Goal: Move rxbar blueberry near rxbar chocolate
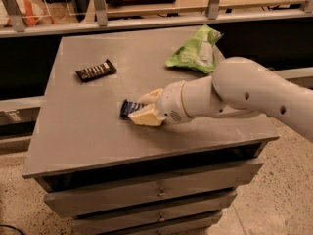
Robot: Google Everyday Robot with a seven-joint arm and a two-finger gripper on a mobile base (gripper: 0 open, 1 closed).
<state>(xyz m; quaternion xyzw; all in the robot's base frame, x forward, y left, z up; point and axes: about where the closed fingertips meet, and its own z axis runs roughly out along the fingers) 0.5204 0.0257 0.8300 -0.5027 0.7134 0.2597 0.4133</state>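
The rxbar blueberry (pixel 126 108), a navy-blue bar, lies near the middle of the grey cabinet top (pixel 88 131). Only its left end shows; the rest is hidden between my fingers. My gripper (pixel 143 107) reaches in from the right, its pale fingers (pixel 145 117) closed on the bar from the far and near sides at table level. The rxbar chocolate (pixel 96 70), a black-brown bar with pale lettering, lies flat at the back left, well apart from the gripper.
A green chip bag (pixel 194 53) lies at the back right of the top. My white arm (pixel 244 89) spans the right side. A railing (pixel 146 21) runs behind the cabinet. Drawers (pixel 156 192) are below the front edge.
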